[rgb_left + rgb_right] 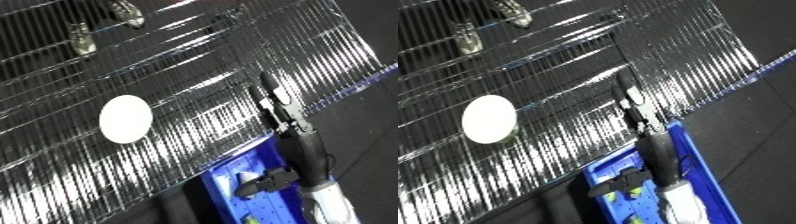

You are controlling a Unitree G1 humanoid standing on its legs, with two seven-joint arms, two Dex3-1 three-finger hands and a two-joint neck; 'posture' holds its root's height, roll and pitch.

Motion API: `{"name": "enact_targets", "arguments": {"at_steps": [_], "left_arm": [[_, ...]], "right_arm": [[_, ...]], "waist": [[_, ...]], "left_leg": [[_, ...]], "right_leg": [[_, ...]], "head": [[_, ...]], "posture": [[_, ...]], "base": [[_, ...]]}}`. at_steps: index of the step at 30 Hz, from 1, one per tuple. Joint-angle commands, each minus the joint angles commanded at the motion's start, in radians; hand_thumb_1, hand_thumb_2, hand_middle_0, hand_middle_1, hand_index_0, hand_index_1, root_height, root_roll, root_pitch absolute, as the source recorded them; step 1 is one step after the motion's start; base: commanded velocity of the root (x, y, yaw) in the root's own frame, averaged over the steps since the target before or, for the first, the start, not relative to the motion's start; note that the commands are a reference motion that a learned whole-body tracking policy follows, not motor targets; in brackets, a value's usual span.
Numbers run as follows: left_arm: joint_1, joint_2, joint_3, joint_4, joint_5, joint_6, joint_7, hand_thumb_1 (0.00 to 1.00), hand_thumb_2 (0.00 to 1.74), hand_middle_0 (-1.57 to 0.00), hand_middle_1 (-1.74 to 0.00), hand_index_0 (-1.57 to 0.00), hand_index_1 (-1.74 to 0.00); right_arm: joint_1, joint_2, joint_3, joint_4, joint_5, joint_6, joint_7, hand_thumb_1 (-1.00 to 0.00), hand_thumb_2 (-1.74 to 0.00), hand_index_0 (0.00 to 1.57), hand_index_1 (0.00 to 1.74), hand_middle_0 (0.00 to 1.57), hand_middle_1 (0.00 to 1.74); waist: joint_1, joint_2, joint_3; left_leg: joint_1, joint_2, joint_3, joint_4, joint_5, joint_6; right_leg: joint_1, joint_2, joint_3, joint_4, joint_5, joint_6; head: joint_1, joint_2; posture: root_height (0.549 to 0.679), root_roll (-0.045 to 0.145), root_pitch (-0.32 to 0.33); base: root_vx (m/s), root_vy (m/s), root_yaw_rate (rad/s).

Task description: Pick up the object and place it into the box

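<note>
Wire-grid shelving spanning most of the view, tilted, with dark floor beyond its right edge. White disc resting on the wire near the shelf's left side, well apart from the blue bin at the lower edge. Open wire between disc and bin. Right hand raised over the shelf's right part above the bin, fingers extended, holding nothing; forearm crossing the bin. Left hand unseen.

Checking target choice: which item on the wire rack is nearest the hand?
The white round disc; the two things farther off, top left, are a person's shoes.
</note>
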Motion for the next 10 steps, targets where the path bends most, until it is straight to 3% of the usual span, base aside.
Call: {"name": "enact_targets", "arguments": {"at_steps": [5,10], "left_arm": [[-0.019,0.007,-0.017,0.014,0.009,0.007,-0.016,1.00,1.74,-1.57,-1.74,-1.57,-1.74],[-0.025,0.014,-0.030,0.015,0.013,0.014,-0.027,1.00,1.74,-1.57,-1.74,-1.57,-1.74]], "right_arm": [[-0.046,0.019,0.049,0.022,-0.022,0.025,0.008,0.00,0.00,0.00,0.00,0.00,0.00],[-0.089,0.029,0.087,0.037,-0.033,0.055,-0.002,0.00,0.00,0.00,0.00,0.00,0.00]], "waist": [[0.033,-0.008,0.000],[0.059,-0.011,0.000]], "left_leg": [[-0.018,0.000,-0.015,-0.005,0.017,-0.0018],[-0.039,-0.005,-0.025,0.009,0.018,0.0007]], "right_leg": [[-0.006,-0.0061,-0.023,-0.002,0.005,0.0075],[-0.019,-0.0136,-0.039,0.013,0.003,0.0095]], "head": [[-0.046,0.019],[-0.064,0.069]], "posture": [[0.644,0.053,0.082],[0.642,0.048,0.086]], "base": [[0.020,-0.059,0.222],[0.053,-0.026,0.190]]}}
